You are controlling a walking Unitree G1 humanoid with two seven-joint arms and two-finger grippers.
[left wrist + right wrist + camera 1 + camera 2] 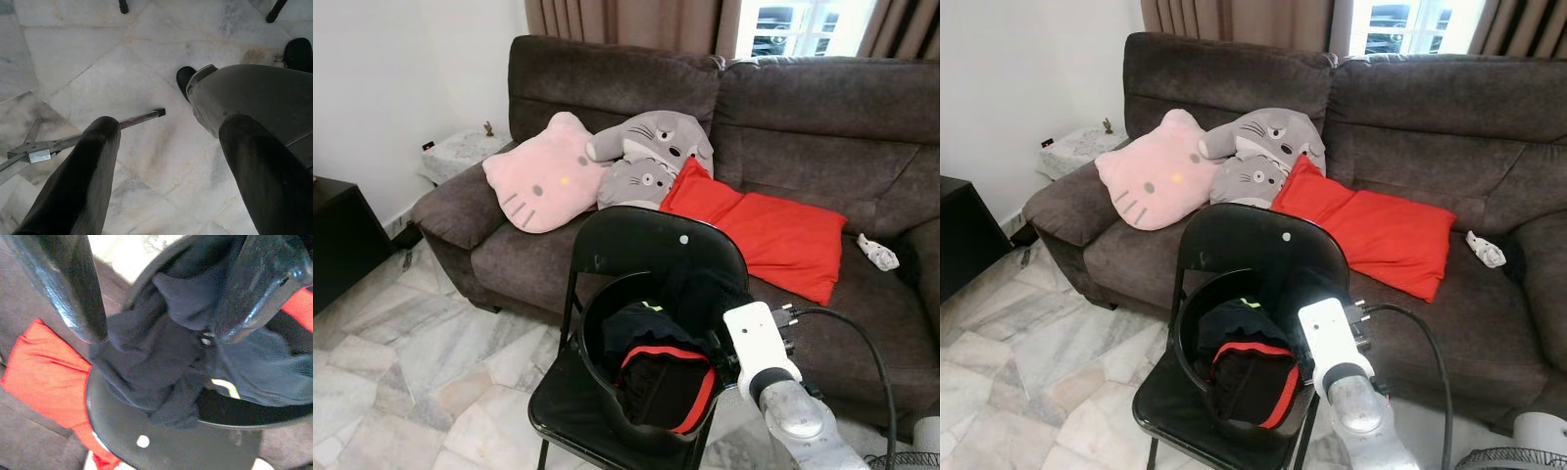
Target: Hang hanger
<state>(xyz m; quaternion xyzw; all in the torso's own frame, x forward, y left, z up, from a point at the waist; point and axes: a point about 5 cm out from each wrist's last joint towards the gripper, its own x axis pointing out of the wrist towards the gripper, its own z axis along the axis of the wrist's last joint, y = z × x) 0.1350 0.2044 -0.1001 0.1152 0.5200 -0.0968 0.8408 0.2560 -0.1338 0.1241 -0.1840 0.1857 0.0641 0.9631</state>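
Note:
A black folding chair (646, 235) stands in front of the sofa with a round black basket (594, 311) on its seat. The basket holds dark clothes, among them a black garment with red trim (664, 384). My right arm, seen by its white wrist (759, 338), reaches into the basket from the right. In the right wrist view my right gripper (161, 333) is open, its fingers straddling a bunched dark navy garment (146, 367). A small metal glint (208, 339) sits by one finger. My left gripper (168, 127) hangs open over the marble floor.
A dark brown sofa (803, 117) carries a pink cat cushion (543, 176), grey plush toys (646, 157), a red cushion (764, 230) and a white rag (879, 253). A black cabinet (337, 245) stands at left. A black cable (862, 338) loops off my right wrist.

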